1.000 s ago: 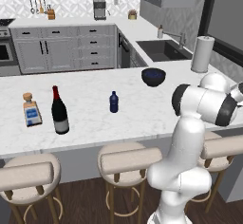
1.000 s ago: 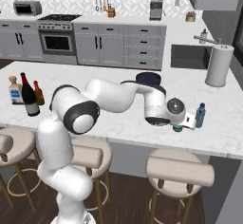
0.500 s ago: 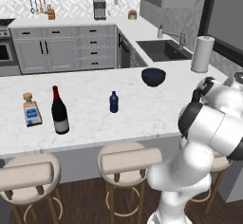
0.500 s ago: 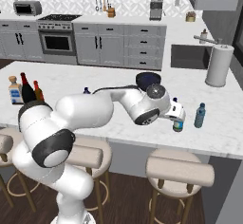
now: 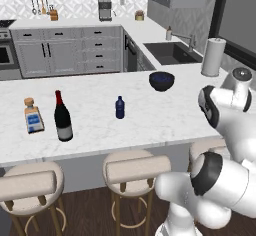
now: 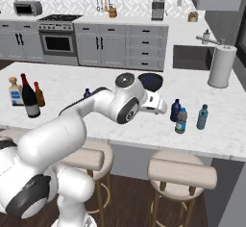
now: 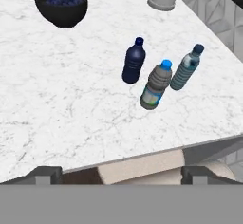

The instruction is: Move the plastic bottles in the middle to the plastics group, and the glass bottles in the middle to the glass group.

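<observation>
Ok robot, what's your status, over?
Tool open, empty, above the counter edge. Three plastic bottles grouped ahead. Small blue bottle waits mid-counter. Bowl off aside.

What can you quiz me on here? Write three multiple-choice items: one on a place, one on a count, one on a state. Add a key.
1. Where does the wine bottle stand?
A. in the sink
B. on the counter, beside the square clear bottle
C. on a stool

2. How many small bottles stand grouped ahead of the hand?
A. one
B. three
C. five

3. What state is the hand in?
A. open, empty
B. shut on a bottle
C. shut on the bowl

Key:
1 B: the two stand side by side on the marble.
2 B: the hand view shows the dark blue bottle, the grey blue-capped bottle and the teal bottle.
3 A: its tips sit wide apart with nothing between them.
</observation>
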